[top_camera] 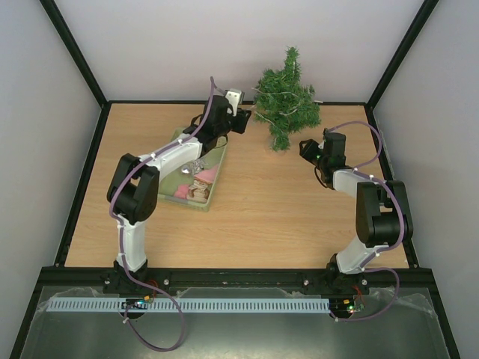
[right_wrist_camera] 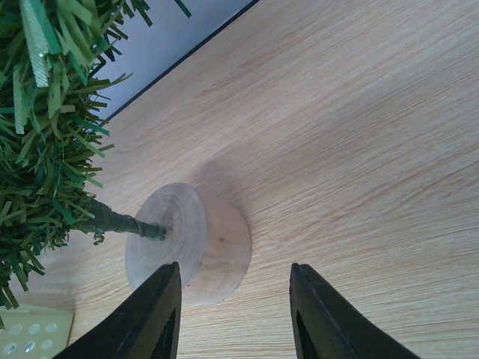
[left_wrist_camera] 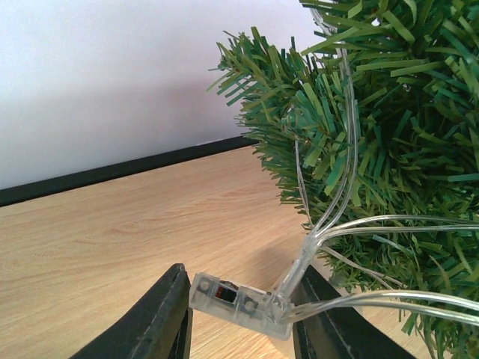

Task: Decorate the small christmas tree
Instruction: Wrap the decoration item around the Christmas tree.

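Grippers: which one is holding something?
The left gripper, clamped on the clear light-string box; the right gripper is open, empty, near the tree's wooden base.

Here's a robot lab cell: a wooden tabletop [top_camera: 262, 217] boxed in by plain white panels [top_camera: 224, 45] and black frame posts [top_camera: 75, 52]. The left arm [top_camera: 168, 157] and right arm [top_camera: 378, 209] are bolted to a black rail [top_camera: 239, 278] at the near edge. Purple cables [top_camera: 168, 340] loop off them, and a slotted white strip [top_camera: 187, 305] runs in front, possibly a cable duct.
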`<state>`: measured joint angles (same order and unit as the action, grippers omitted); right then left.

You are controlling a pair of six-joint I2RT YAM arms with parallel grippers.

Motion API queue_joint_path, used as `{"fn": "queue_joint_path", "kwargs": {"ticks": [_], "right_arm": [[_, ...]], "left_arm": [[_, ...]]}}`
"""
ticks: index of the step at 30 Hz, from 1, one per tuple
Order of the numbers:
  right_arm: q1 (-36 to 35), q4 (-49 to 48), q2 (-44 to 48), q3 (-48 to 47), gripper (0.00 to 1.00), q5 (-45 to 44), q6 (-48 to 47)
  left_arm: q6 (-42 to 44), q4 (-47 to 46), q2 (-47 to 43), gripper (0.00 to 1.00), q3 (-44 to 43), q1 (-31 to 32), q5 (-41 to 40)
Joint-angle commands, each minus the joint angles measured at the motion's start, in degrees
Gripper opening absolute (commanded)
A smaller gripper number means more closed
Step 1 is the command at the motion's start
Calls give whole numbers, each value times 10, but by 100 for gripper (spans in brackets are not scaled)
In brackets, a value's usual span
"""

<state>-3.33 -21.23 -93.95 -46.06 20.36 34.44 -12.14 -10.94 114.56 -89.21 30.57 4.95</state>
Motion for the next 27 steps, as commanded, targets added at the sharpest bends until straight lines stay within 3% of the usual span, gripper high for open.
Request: {"fn": "queue_joint_path", "kwargs": {"ticks": [1, 17, 27], "right_arm": [[3, 2, 2, -11, 38, -7, -12], [3, 1, 3, -13, 38, -7, -13], [3, -1, 4, -9, 38, -5, -11]], "left_arm": [[-7, -2, 7, 29, -22, -3, 11], [-51, -19, 17, 28, -70, -20, 40], [-56, -14, 26, 29, -30, -24, 43]]}}
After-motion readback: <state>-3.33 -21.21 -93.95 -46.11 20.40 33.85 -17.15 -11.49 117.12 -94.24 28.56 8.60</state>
